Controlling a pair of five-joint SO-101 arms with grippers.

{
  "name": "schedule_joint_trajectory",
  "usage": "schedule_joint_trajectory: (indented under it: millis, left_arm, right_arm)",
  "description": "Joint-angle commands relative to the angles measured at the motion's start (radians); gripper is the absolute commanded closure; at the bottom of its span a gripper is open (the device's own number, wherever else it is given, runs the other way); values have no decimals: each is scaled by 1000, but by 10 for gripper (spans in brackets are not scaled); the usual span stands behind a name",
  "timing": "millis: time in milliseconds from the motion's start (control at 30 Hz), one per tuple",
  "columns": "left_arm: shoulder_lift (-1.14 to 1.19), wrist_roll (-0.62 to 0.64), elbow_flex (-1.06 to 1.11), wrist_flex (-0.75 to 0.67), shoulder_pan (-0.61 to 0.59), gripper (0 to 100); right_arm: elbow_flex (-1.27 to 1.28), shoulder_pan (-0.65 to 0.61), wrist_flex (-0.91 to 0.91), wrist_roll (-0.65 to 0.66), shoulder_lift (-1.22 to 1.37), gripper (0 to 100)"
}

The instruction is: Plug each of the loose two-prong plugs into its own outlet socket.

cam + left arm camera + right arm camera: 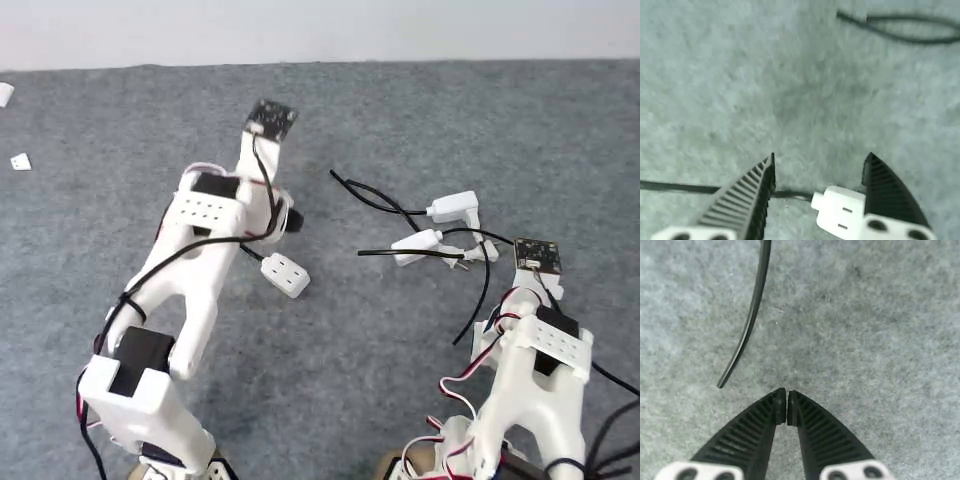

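Far plug [452, 207] and near plug [418, 243] lie on the grey table [400, 120], close together, ahead of the right arm, black cords trailing off to the left. Both unplugged.

Outlet socket [285, 273] sits well apart from them, beside the left arm. In the left wrist view it is between the wide-open fingers of the left pincer [821, 157], hard up against one finger; contact or not, can't tell. Right pincer [786, 392] is closed tip to tip on nothing, with a loose cord end [720, 385] just beside it.

Handling, my read: plugs are light, rigid plastic, and the cords look stiff enough to drag or twist them. Grab the body flanks, not the cord or prongs. The socket is light too and would likely skid on insertion, so the left pincer should clamp it first.

Unclear:
- prongs too small to make out, so plug orientation is uncertain
- small white piece [482, 250] by the near plug: plug or socket, can't say
- socket body cut off at the edge of the left wrist view
- second socket not identified
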Motion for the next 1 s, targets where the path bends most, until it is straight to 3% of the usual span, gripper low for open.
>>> schedule_joint_trajectory:
  millis: [0,100,233,367,567,967]
  left_arm:
    - [-8,23,-208,133,3,733]
    - [-9,-51,-245,249,8,732]
    - [-38,-468,-196,347,-11,736]
    - [-98,-766,-85,351,-41,736]
    - [-103,-1063,-33,351,-43,736]
    - [-55,-1217,45,140,71,740]
  right_arm:
    - [-5,-12,-8,11,-24,983]
    - [-5,-12,-8,11,-24,983]
    - [-5,-12,-8,28,-24,983]
    - [-5,-12,-8,29,-24,983]
    - [-5,-10,-8,29,-24,983]
    - [-5,-7,-8,35,-24,983]
